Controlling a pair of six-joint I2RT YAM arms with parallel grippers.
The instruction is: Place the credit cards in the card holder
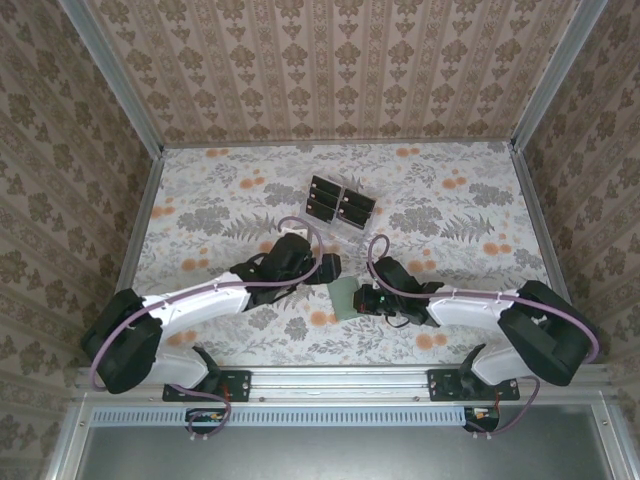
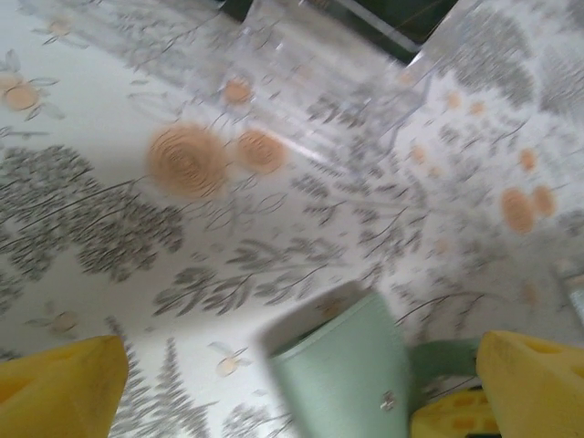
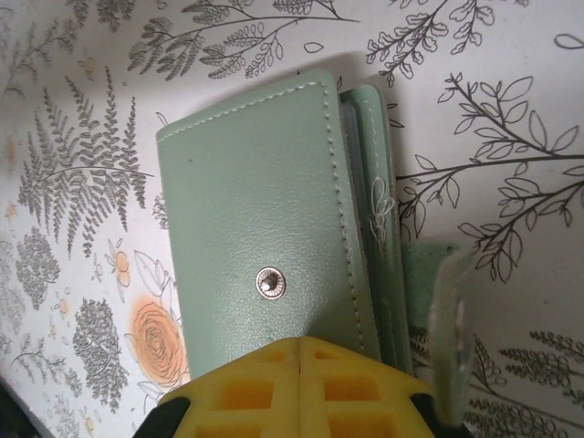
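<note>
Over the floral table, my right gripper clamps the holder by its near edge; the left gripper gapes, the holder beyond its fingers.

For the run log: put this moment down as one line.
left gripper open, near holder | right gripper shut, at holder edge | cards in rack

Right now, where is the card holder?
In the top view the card holder lies flat, front and centre. The shut right claw is at its right edge, and the clear rack stands farther back.
</note>
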